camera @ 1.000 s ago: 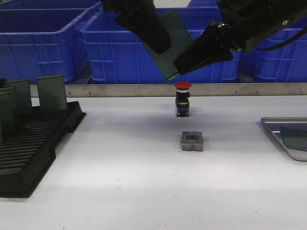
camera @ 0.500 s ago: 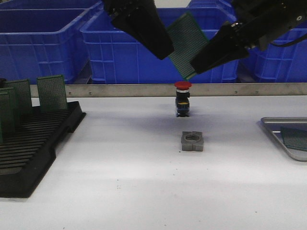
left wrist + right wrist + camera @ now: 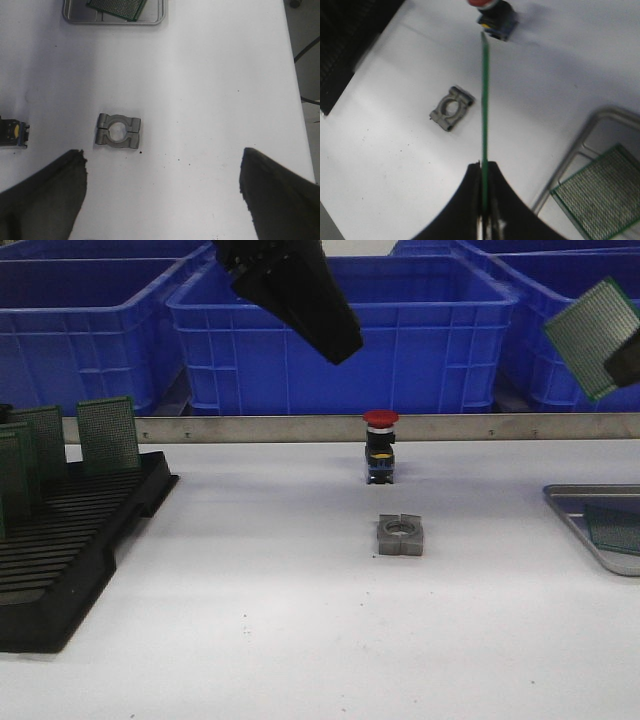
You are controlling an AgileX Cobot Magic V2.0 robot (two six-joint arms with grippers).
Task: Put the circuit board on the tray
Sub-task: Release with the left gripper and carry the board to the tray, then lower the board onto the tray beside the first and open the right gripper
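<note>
My right gripper [image 3: 484, 167] is shut on a green circuit board [image 3: 484, 100], seen edge-on in the right wrist view. In the front view the board [image 3: 593, 335] hangs tilted at the far right, high above the table, with the gripper [image 3: 625, 365] at the frame edge. The silver-grey tray [image 3: 572, 512] lies on the table at the right, below it, with another green board [image 3: 613, 529] in it. The tray [image 3: 580, 142] also shows in the right wrist view and the left wrist view [image 3: 70, 16]. My left gripper [image 3: 162, 170] is open and empty, high over the table's middle [image 3: 340, 345].
A grey metal clamp block [image 3: 401, 535] lies mid-table, a red-capped push button [image 3: 381, 445] stands behind it. A black slotted rack [image 3: 70, 540] with several upright green boards [image 3: 108, 433] is at the left. Big blue bins [image 3: 340, 330] stand behind a metal rail.
My right gripper has carried the circuit board from beside the left gripper at top centre far to the right, above the tray. The left gripper is free of the board and stays in place.
</note>
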